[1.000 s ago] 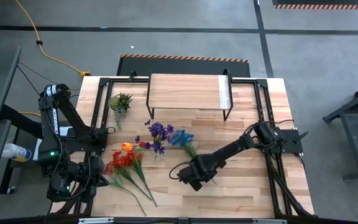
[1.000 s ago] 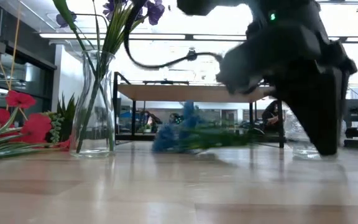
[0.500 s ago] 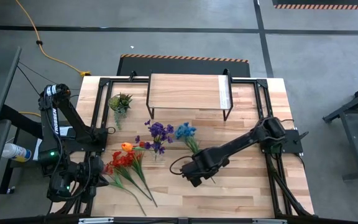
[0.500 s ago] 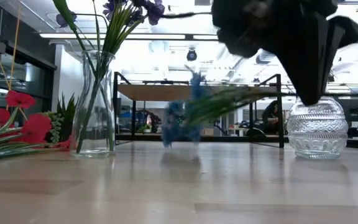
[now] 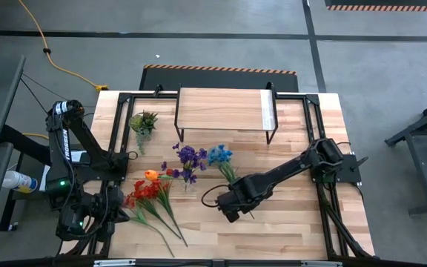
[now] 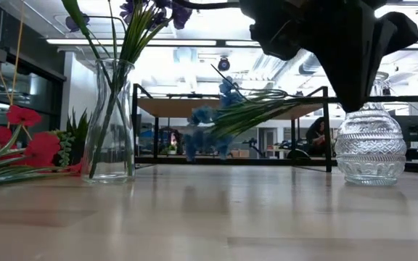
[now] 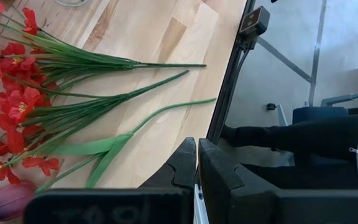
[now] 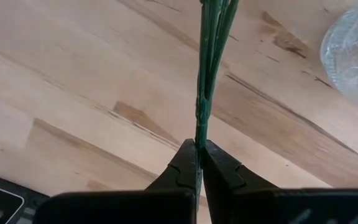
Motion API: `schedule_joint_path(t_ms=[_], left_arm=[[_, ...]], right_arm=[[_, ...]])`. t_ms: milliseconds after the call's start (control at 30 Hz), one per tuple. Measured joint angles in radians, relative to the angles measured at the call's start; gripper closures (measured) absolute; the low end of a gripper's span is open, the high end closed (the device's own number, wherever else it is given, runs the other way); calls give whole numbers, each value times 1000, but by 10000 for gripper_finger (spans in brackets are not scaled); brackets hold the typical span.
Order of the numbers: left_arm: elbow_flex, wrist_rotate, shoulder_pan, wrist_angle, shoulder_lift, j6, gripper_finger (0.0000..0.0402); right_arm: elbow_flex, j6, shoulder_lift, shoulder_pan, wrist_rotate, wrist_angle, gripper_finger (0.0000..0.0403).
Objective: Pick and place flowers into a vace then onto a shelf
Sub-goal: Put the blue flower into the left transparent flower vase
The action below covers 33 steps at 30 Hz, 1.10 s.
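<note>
The blue flower spray, a bunch of thin green stems topped with blue blooms, hangs lifted off the surface, tilted with its blooms lower than the stem end in the low view. The right gripper has its fingers clenched on the stem base, the spray running toward 11 o'clock from them in the high view. A tall glass vase with purple flowers stands at 9 o'clock of the blooms. Red flowers lie flat near the left gripper, whose fingers are slightly open, empty. The shelf stands at 12 o'clock.
</note>
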Motion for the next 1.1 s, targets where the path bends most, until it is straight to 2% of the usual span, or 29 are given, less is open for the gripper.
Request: schedule_joint_path(t_ms=[267,533,833,1100], left_arm=[[0,0,0,0,0,0,346],[0,0,0,0,0,0,346],[0,0,0,-3,0,24,346],[0,15,0,-3,0,24,346]], right_arm=[[105,-25,0,-18,17,-49,402],[288,-22,-1,-31,49,-270,403],[461,47,-1,35,50,-408,403],[584,67,-1,101,22,-410,403]])
